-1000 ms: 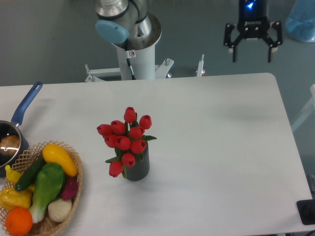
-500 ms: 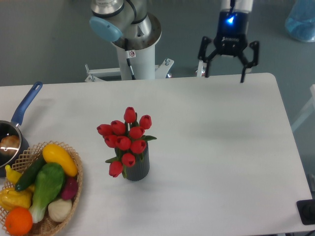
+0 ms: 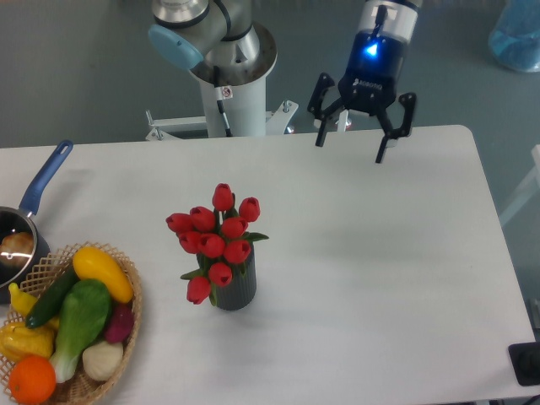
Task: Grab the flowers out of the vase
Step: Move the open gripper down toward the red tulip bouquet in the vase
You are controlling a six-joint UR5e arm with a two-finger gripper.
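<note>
The flowers (image 3: 216, 237), a bunch of red tulip buds with green leaves, stand upright in the vase (image 3: 235, 289), a short dark grey ribbed cylinder near the middle of the white table. My gripper (image 3: 350, 149) hangs open and empty above the table's far edge, well up and to the right of the flowers. A blue light glows on its wrist. The stems are hidden inside the vase.
A wicker basket (image 3: 128, 321) of vegetables and fruit sits at the front left. A blue-handled saucepan (image 3: 32, 207) is at the left edge. The arm's white base column (image 3: 234, 93) stands behind the table. A black object (image 3: 526, 363) is at the front right corner.
My gripper has moved left and toward the front, coming closer to the flowers. It stays open. The flowers and vase have not moved.
</note>
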